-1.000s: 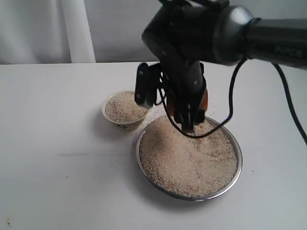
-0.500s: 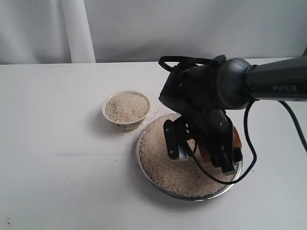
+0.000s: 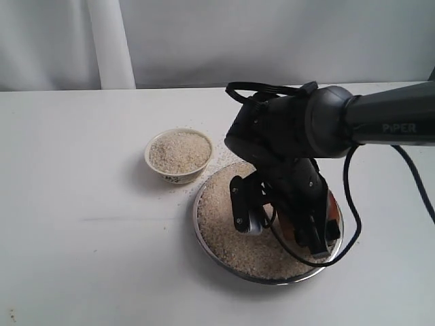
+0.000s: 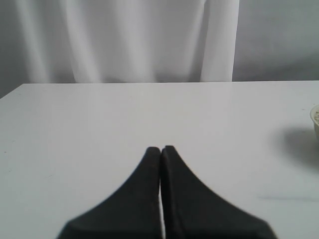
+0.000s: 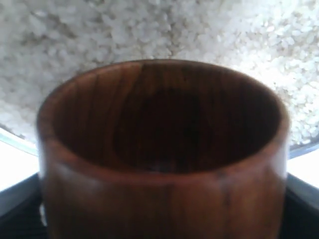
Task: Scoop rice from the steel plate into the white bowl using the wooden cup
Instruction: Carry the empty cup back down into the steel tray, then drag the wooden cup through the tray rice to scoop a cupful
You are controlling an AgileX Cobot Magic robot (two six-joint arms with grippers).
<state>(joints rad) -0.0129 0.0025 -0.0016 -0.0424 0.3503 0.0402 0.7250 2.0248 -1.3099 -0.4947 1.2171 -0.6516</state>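
White table (image 3: 68, 238), heaped rice (image 3: 219, 227) (curtain (image 3: 109, 41) behind)

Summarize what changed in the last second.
The right end effector, still gripping the wooden cup, swung from the far rim of the steel plate to its near-right side, low over the rice; most of that move came early. The cup's inside shows no rice. Nothing was let go. The plate and the rice-filled white bowl stayed put.
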